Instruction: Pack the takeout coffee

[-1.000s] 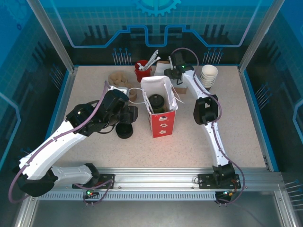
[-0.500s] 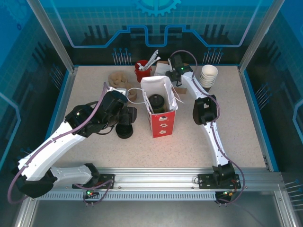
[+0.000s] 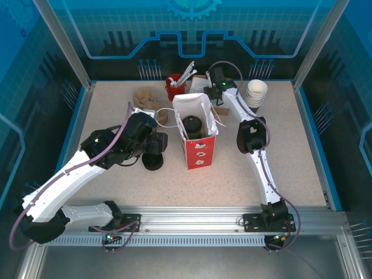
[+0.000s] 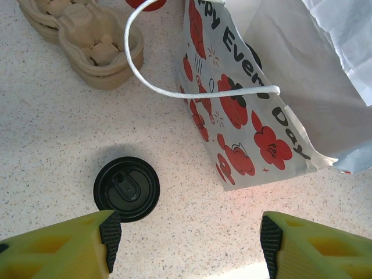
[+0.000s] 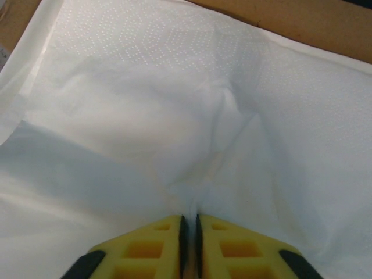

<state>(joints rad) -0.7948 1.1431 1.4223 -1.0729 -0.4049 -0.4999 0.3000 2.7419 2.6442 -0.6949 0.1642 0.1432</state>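
Note:
The takeout coffee (image 3: 192, 126), a dark olive cup with a black top, stands upright inside the open red-and-white paper bag (image 3: 197, 145), whose flowered side (image 4: 250, 116) is printed with red blossoms. My left gripper (image 3: 156, 141) hovers left of the bag, and in the wrist view the left gripper (image 4: 189, 244) is open over bare table with nothing between its fingers. At the back of the table my right gripper (image 3: 210, 87) is shut on a white napkin (image 5: 174, 116); the right gripper (image 5: 189, 224) pinches a fold of it.
A low black lid (image 4: 127, 188) lies on the table by my left finger, also the dark disc (image 3: 152, 161) left of the bag. A brown cardboard cup carrier (image 4: 87, 35) sits behind it. A red holder (image 3: 175, 87) and stacked white-lined cups (image 3: 256, 92) stand at the back.
Almost nothing differs. The right wrist has edged slightly at the napkins, and the left arm holds nearly the same place.

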